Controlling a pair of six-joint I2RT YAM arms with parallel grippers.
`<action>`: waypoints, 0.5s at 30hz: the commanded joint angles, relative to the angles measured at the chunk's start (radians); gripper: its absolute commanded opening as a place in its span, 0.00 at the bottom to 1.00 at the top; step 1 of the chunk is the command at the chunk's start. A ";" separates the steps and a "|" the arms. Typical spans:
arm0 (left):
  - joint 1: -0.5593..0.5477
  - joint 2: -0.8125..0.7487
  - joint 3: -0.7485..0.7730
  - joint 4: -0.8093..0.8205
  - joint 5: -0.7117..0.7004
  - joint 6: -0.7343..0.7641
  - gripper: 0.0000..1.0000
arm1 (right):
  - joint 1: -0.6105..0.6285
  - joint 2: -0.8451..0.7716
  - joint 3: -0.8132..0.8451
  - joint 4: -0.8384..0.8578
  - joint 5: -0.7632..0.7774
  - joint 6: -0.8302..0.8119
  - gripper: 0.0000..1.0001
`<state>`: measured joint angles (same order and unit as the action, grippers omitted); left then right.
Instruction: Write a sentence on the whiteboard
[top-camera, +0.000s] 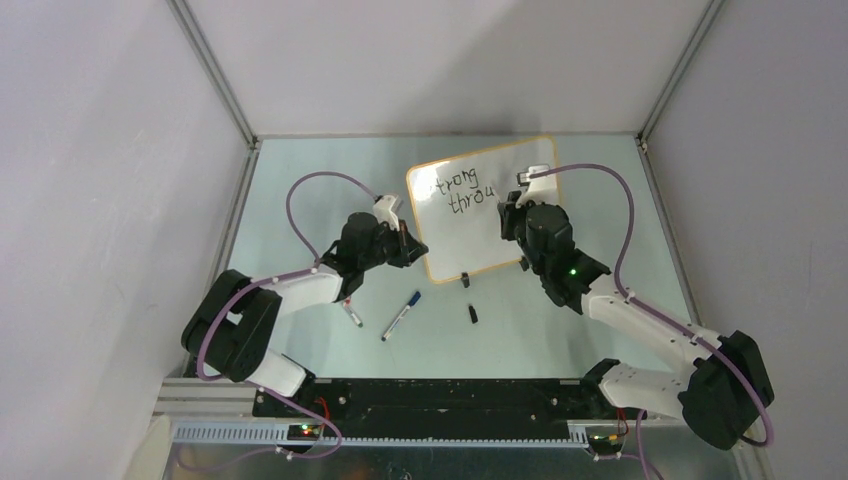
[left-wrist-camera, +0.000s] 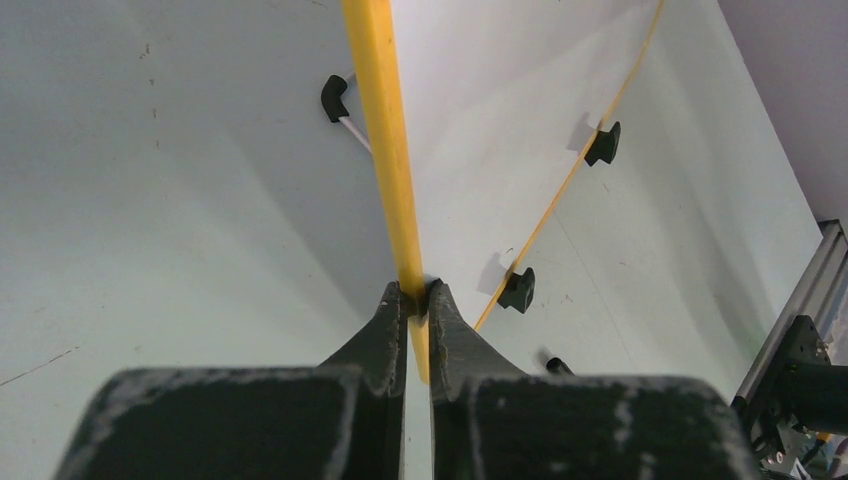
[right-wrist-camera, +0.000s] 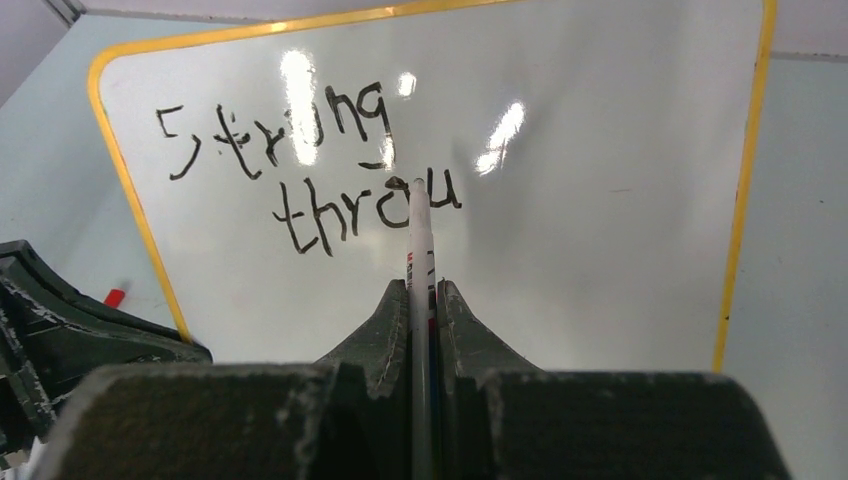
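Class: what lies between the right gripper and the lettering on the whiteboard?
Only the white marker clamped in the right gripper, its tip at the end of the sentence; right wrist view.

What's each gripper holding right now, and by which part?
Left gripper pinches the whiteboard by the orange-yellow rim of its left edge. Right gripper clamps a marker by its barrel, tip forward at the sentence.

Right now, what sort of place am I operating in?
Most likely a lab robot cell: plain white panel walls on aluminium framing box in a pale-green table that holds the whiteboard and loose markers.
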<state>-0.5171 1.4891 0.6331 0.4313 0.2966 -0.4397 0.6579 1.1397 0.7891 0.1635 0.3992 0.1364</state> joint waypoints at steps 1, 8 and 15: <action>-0.007 -0.023 -0.012 0.046 -0.026 0.023 0.00 | 0.004 0.014 -0.008 0.061 0.047 -0.016 0.00; -0.016 -0.041 -0.019 0.043 -0.041 0.027 0.00 | 0.009 -0.006 -0.012 0.058 0.059 -0.012 0.00; -0.018 -0.039 -0.020 0.047 -0.043 0.027 0.00 | 0.017 -0.045 -0.028 0.053 0.080 -0.009 0.00</action>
<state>-0.5236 1.4788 0.6201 0.4480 0.2905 -0.4442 0.6647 1.1484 0.7738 0.1711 0.4374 0.1329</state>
